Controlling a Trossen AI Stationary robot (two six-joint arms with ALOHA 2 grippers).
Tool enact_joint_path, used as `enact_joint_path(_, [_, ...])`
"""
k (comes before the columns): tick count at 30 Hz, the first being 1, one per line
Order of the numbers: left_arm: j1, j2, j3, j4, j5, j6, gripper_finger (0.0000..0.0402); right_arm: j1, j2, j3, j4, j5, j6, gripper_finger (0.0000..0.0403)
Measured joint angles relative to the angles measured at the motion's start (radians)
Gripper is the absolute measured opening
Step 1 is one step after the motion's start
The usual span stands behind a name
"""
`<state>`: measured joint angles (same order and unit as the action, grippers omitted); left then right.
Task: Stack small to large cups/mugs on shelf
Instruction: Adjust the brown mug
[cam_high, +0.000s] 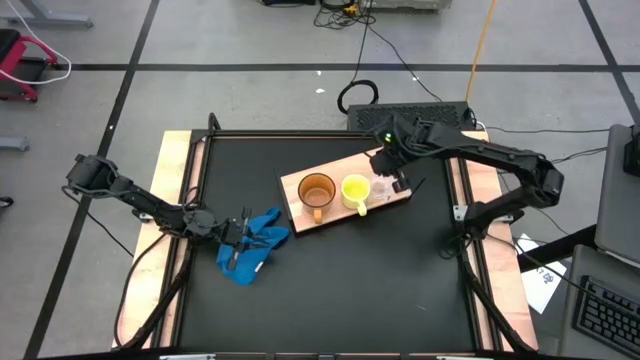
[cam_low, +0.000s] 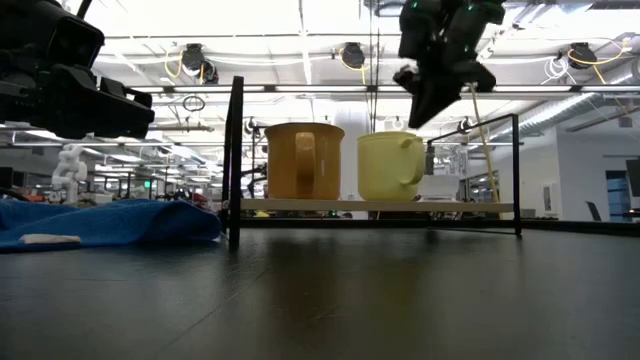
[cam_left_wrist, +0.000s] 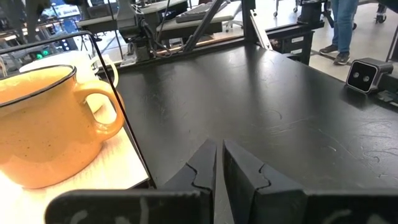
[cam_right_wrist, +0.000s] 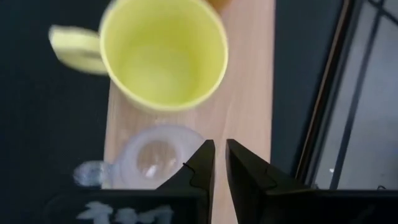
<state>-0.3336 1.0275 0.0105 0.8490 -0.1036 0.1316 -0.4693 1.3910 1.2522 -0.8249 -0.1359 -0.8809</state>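
The cups/mugs sit in a row on the shelf (cam_high: 300, 185), the light-wood board lying aslant on the black tabletop (cam_high: 330, 280). Taking the table from left to right: the left gripper (cam_high: 236, 238) rests low just beside the blue cloth (cam_high: 258, 250), its fingers pressed together on nothing. Then comes the orange-brown mug (cam_high: 316, 190), next the yellow mug (cam_high: 356, 189) with its handle toward the near edge of the board, and last the small clear cup (cam_high: 382, 186), which is hard to make out from above but shows as a pale round rim in the right wrist view (cam_right_wrist: 155, 155). The right gripper (cam_high: 396, 172) hangs above that end of the shelf, fingers nearly closed and holding nothing.

The two mugs look like glazed ceramic: heavy, stiff, slick and liable to chip, so the wall at the rim, or the handle, is probably the surest hold. The clear cup looks light and thin; a hard pinch would likely buckle it, so a gentle grip across the rim suits it.
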Motion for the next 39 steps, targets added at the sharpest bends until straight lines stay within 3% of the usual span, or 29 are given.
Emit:
enact_joint_path(15, [0.0, 0.0, 0.0, 0.045, 0.049, 0.005, 0.0031, 0.276, -0.169, 0.002, 0.154, -0.023, 0.368, 0.0031])
enact_joint_path(19, [0.0, 0.0, 0.0, 0.05, 0.05, 0.008, 0.0031, 0.348, -0.097, 0.002, 0.218, -0.077, 0.482, 0.0031])
enact_joint_path(28, [-0.003, 0.0, 0.0, 0.073, 0.054, -0.037, 0.0031, 0.506, 0.195, 0.002, 0.512, -0.069, 0.685, 0.0055])
enact_joint_path(34, [-0.023, 0.0, 0.0, 0.069, 0.054, -0.039, 0.0031, 0.561, 0.267, 0.001, 0.574, 0.135, 0.77, 0.0059])
enact_joint_path(39, [-0.038, 0.0, 0.0, 0.07, 0.054, -0.039, 0.0031, 0.579, 0.291, 0.001, 0.581, 0.143, 0.746, 0.0059])
